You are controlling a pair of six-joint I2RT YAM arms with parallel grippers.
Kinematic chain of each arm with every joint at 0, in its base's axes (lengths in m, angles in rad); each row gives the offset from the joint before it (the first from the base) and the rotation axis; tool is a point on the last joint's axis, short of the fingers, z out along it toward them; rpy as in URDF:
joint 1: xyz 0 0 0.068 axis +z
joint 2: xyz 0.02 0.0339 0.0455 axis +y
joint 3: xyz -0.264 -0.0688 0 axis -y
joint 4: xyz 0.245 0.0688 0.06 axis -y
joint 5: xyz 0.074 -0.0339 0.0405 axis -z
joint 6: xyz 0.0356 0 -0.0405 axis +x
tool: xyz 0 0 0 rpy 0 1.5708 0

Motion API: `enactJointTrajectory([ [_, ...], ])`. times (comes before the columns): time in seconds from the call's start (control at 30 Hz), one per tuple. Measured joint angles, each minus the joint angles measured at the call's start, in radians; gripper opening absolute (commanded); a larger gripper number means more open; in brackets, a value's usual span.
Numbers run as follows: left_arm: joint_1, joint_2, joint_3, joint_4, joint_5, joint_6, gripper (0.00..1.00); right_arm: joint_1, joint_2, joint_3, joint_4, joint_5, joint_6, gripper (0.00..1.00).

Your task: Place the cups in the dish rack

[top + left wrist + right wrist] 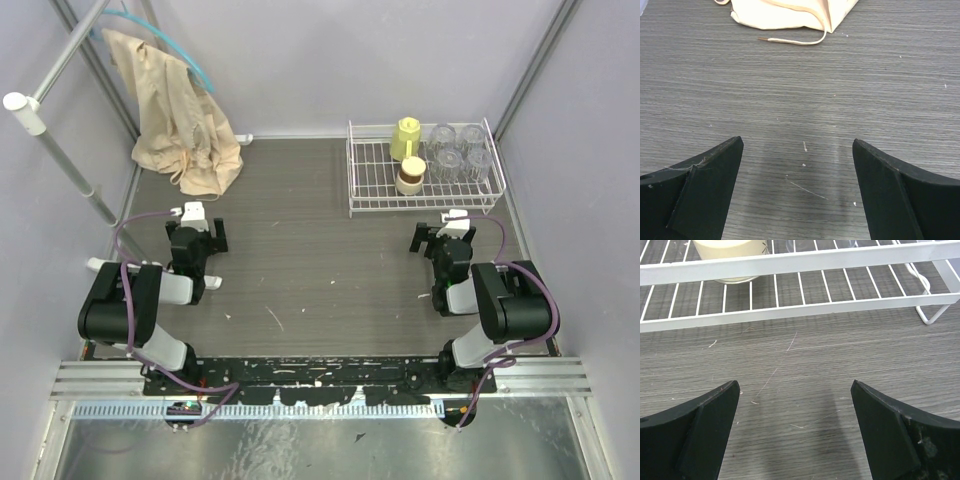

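Bench (320,270): grey wood-grain top w/ pale specks and scratches, walled on three sides.

Cloth (185,125): beige, bunched at far-L corner, upper part hanging from a blue hanger, lower edge spread on bench. L wrist view shows its near edge at top of frame, w/ a thin cord (800,41) looping out onto the bench.

Dish rack (380,207): white wire, rectangular, low grid sides, at far-R of bench. Its L end has bare wire only. R wrist view shows the front rail and wire floor across top of frame, one looped wire foot at R.

Arms: both black, folded low at the near edge, L arm on L side and R arm on R, well apart. Neither touches a cup.

Left fingers (705,190): spread wide, nothing between them but bare bench. They point toward the cloth, not touching it.

Right fingers (700,430): spread wide, bare bench between them. They point at the rack front, near but apart from it.

Cups, all six inside the rack, middle to R end:
- Yellow mug (406,137): far side, about mid-rack. Upright or inverted: can't tell.
- Clear tumblers (450,160): four, in a 2x2 block at R end, just beside each other.
- Brown cup (410,177): small, round, pale top w/ brown band round its side, near the front rail, just in front of the mug. Its pale wall shows at top-L of R wrist view, behind the rail.
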Motion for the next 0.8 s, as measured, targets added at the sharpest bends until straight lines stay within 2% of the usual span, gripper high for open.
enactJointTrajectory([
  [0.8, 0.000, 0.000, 0.000, 0.000, 0.000, 0.000, 0.98, 0.000, 0.000, 0.000, -0.009, 0.000, 0.000, 1.00],
])
